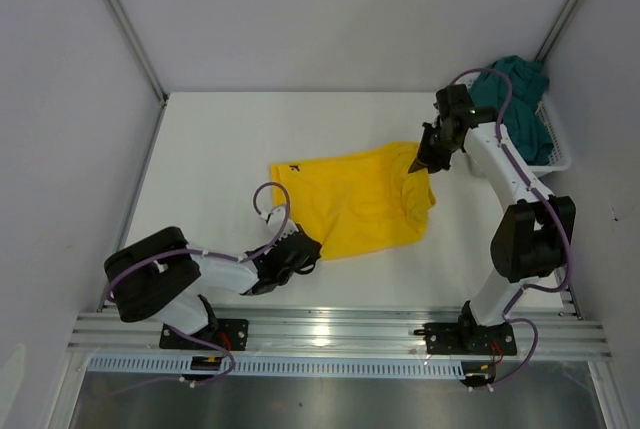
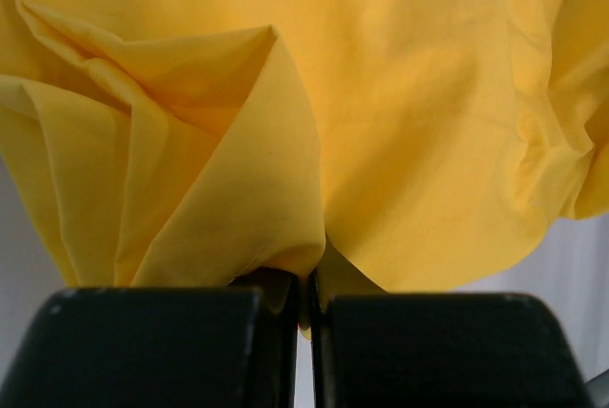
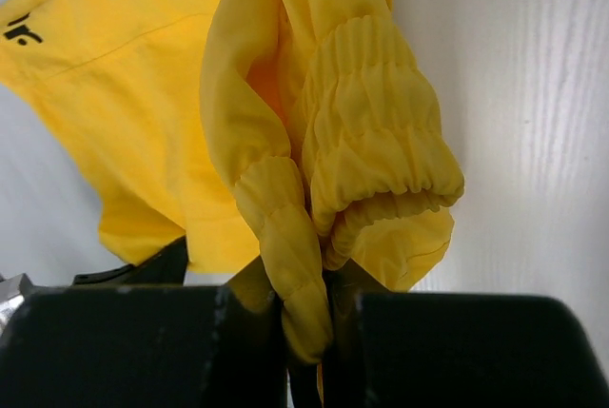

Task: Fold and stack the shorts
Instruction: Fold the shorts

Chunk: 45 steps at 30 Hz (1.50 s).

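The folding of the yellow shorts is judged to be in hand. The garment is spread near the middle of the tabletop, with its near hem clenched in the left gripper and its gathered elastic edge pinched and held raised by the right gripper. Next, both held edges would probably need to be carried across together, so that one half is laid over the other. The teal shorts are heaped in a white basket at the far right corner. The white surface is enclosed by plain grey walls.
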Tool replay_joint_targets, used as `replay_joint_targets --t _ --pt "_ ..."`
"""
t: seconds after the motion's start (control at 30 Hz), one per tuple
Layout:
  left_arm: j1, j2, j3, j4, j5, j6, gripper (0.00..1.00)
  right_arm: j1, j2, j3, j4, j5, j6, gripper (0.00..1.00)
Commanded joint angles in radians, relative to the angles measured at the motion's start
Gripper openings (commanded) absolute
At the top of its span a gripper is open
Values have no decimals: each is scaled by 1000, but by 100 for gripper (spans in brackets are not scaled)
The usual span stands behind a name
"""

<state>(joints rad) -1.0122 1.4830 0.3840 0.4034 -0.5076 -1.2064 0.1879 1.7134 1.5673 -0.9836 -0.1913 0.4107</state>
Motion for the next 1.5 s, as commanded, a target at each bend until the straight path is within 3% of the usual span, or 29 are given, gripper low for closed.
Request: replay_joint_targets --t 0.0,0.23,0.53,0.87,1.1,1.33,1.43,1.47 --pt "-5 -33 24 -84 -69 -19 0 25 26 89 -30 -63 69 0" --pt "-11 -141 -40 -147 -120 18 0 65 66 178 -85 -122 122 0" --pt "-22 -176 -77 -133 -157 64 0 162 152 385 -271 -17 161 0" --pt "-23 -135 -88 -81 -131 80 0 330 331 776 -535 180 215 0" --pt "-25 -121 -96 -54 -114 94 0 413 388 765 -474 190 238 0" --pt "-23 -122 -111 -49 -94 90 0 473 405 715 -354 99 254 0" --pt "-25 -157 -115 -64 -66 102 11 487 410 700 -326 95 250 0" --pt "-26 -180 -126 -69 -45 114 32 483 416 700 -326 99 247 0"
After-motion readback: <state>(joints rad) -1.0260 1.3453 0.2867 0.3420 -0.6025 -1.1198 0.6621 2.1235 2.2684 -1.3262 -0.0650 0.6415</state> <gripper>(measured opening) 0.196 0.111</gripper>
